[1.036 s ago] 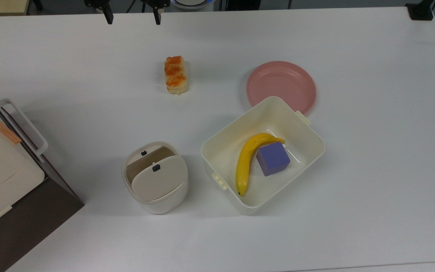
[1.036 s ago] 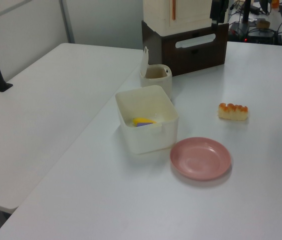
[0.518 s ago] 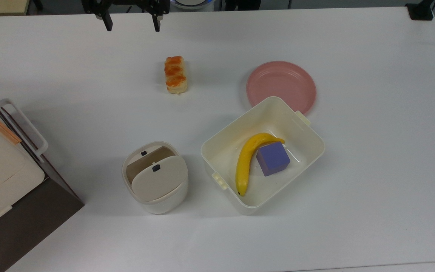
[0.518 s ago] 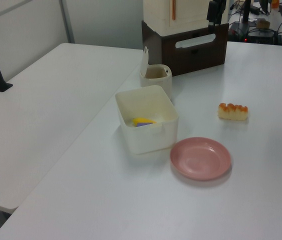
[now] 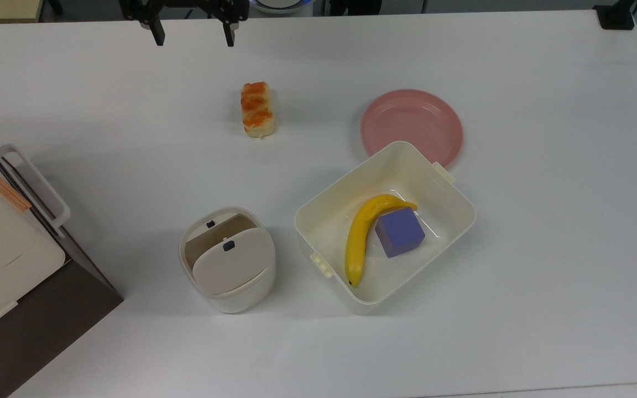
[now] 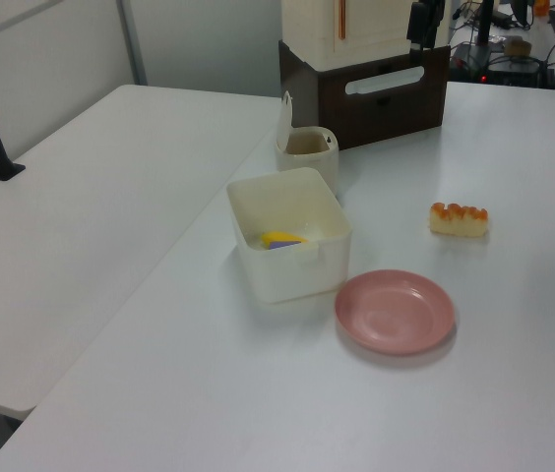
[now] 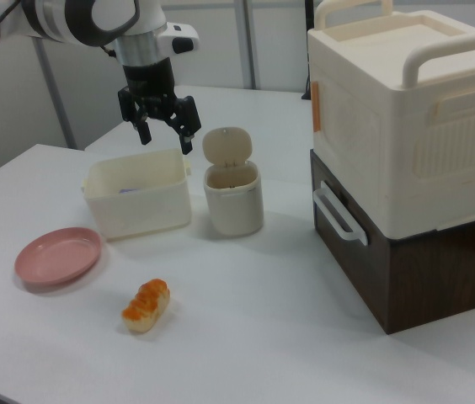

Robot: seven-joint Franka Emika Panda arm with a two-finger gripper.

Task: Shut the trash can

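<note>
The trash can (image 5: 228, 260) is seen standing on the white table (image 5: 545, 249) with its beige lid (image 7: 227, 146) raised upright, between the cream tub (image 5: 384, 225) and the white-and-brown box appliance (image 7: 406, 151). The gripper (image 5: 192, 37) is held with fingers spread, above the table's far edge in the top view, well apart from the can.

White table (image 5: 545, 287): trash can (image 5: 229, 276), tub (image 5: 445, 221), pink plate (image 5: 411, 127), bread (image 5: 256, 109), appliance (image 5: 3, 265).

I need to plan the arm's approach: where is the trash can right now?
In the top view, the trash can stands lower left of centre, lid up, between the cream tub on its right and the brown-and-white box appliance on its left.
</note>
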